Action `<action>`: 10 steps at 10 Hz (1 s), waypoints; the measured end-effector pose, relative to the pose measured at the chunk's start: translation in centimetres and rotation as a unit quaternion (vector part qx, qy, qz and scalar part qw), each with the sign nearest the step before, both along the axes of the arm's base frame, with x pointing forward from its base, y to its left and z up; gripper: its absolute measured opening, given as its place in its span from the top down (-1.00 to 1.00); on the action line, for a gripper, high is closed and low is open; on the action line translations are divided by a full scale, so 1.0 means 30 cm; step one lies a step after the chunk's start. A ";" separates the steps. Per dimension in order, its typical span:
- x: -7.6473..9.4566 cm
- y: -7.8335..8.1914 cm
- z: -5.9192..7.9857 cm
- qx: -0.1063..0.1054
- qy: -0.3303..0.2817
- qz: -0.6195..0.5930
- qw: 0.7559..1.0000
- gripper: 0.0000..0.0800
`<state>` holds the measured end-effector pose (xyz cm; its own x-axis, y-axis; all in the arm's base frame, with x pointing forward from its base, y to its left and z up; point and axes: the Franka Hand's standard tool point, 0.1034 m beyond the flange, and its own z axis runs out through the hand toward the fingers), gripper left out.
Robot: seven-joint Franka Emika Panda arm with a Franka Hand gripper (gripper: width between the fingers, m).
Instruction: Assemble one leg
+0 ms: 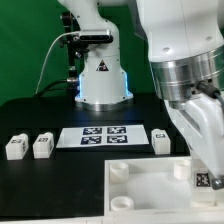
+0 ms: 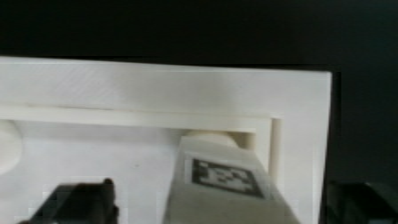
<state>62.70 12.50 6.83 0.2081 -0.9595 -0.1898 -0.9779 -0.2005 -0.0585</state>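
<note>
A green backdrop [image 1: 28, 40] rises behind the matte black table [image 1: 35, 115] under even, soft light.

This is a robotics lab. A white robot arm [image 1: 100, 75] stands on a black counter [image 1: 30, 115] before a green backdrop [image 1: 25, 45], with cables [image 1: 55, 50] hanging behind it. Black-and-white square marker tags sit on the marker board [image 1: 105, 135] and on a loose leg [image 1: 42, 146] nearby.
</note>
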 end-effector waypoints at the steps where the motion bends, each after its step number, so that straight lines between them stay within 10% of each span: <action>1: -0.003 0.006 0.004 -0.010 -0.006 0.106 0.994 -0.59; 5: 0.000 -0.008 0.001 -0.013 -0.045 0.294 0.955 -0.62; 8: 0.029 -0.015 0.018 -0.049 -0.084 0.483 0.870 -0.62; 10: 0.026 -0.014 0.014 -0.048 -0.081 0.459 0.884 -0.40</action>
